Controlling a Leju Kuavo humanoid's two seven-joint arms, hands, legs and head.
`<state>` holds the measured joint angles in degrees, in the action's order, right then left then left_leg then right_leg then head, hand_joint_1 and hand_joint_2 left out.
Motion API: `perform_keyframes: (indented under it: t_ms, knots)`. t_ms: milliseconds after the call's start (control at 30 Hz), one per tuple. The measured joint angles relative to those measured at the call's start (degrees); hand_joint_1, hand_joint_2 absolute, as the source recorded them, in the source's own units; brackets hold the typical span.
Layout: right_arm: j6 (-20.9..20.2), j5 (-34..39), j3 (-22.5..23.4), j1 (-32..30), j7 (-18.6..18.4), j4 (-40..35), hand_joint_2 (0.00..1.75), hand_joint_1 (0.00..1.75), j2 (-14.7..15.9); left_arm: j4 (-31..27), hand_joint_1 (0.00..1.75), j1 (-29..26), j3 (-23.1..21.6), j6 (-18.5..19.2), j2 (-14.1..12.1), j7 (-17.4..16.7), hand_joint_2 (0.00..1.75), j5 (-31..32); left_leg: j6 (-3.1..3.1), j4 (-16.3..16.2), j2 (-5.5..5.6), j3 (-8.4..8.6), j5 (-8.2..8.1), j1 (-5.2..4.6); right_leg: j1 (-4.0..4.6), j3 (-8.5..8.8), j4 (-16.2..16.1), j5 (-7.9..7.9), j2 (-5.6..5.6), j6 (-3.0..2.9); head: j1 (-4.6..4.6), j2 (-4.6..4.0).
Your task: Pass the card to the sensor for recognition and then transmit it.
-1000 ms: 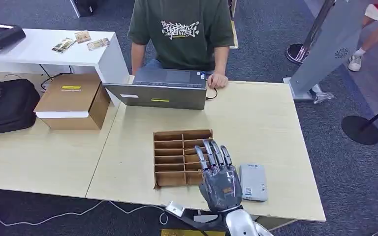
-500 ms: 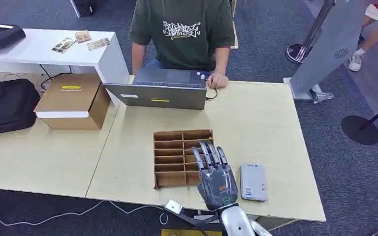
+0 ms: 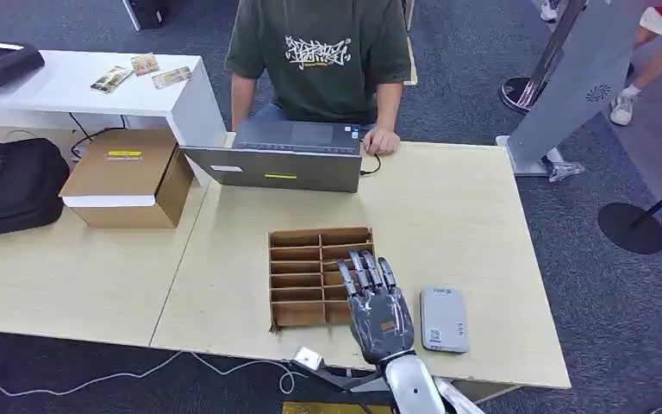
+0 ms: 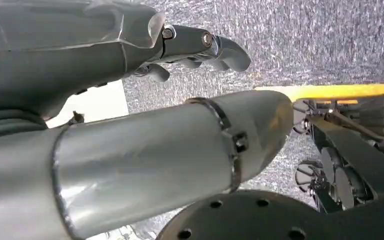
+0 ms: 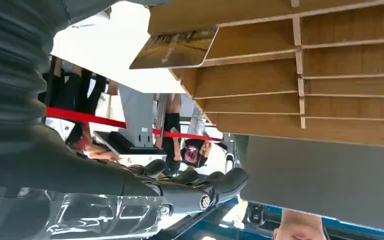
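Observation:
A brown cardboard divider tray [image 3: 297, 235] lies on the light wooden table [image 3: 448, 216]. My right hand [image 3: 377, 306] hovers over the tray's right compartments, fingers stretched out and apart, holding nothing. A flat grey sensor box [image 3: 445, 319] lies on the table just to the right of that hand. In the right wrist view a card [image 5: 175, 47] sticks out of one tray [image 5: 330, 100] slot, apart from my right hand's fingers [image 5: 200, 187]. My left hand [image 4: 200, 45] hangs over grey carpet with nothing in it.
A person in a green shirt [image 3: 319, 52] sits behind an open laptop [image 3: 280, 164] at the table's far edge. A cardboard box [image 3: 125, 177] and a black bag [image 3: 9, 185] rest on the left table. A grey stand [image 3: 569, 78] rises at the back right.
My right hand has drifted slightly left and down, staying over the tray's right side. Nothing was taken hold of.

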<state>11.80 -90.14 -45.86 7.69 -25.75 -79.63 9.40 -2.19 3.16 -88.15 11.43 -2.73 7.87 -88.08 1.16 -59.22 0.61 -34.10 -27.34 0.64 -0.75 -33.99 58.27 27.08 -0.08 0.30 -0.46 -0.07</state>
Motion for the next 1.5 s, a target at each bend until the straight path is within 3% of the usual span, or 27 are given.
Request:
perform_keyframes:
  t_ms: [400,567,1133,1500]
  knots:
    - [-0.48,0.0,-0.09,0.38,0.42,1.79,1.75,0.0,0.0,0.0,0.0,-0.04,-0.02,0.39,-0.4,0.02,0.0,-0.04,0.0,0.0,0.0,0.0,0.0,0.0,0.0,0.0,0.0,0.0,0.0,0.0,0.0,0.0]
    - [-2.99,0.02,-0.09,0.33,1.07,2.05,1.75,0.0,0.0,0.0,0.0,-0.05,-0.02,0.42,-0.7,0.02,0.0,-0.09,0.0,0.0,0.0,0.0,0.0,0.0,0.0,0.0,0.0,0.0,0.0,0.0,0.0,-0.02]
    - [-5.22,0.0,1.62,-0.93,-0.79,0.0,1.75,0.0,0.52,0.0,0.0,-0.05,-0.09,0.29,-0.83,0.07,0.0,-0.02,0.0,0.0,0.0,0.01,0.0,0.0,0.0,-0.01,-0.01,0.0,0.0,0.0,0.0,0.0]
    - [-6.05,0.0,4.19,-1.95,1.79,-0.41,1.75,0.0,0.63,0.0,0.0,-0.01,-0.11,-0.02,-0.94,0.04,0.0,0.09,0.0,0.0,-0.01,0.01,0.0,0.0,0.0,0.0,-0.01,0.0,0.01,0.0,0.0,0.0]
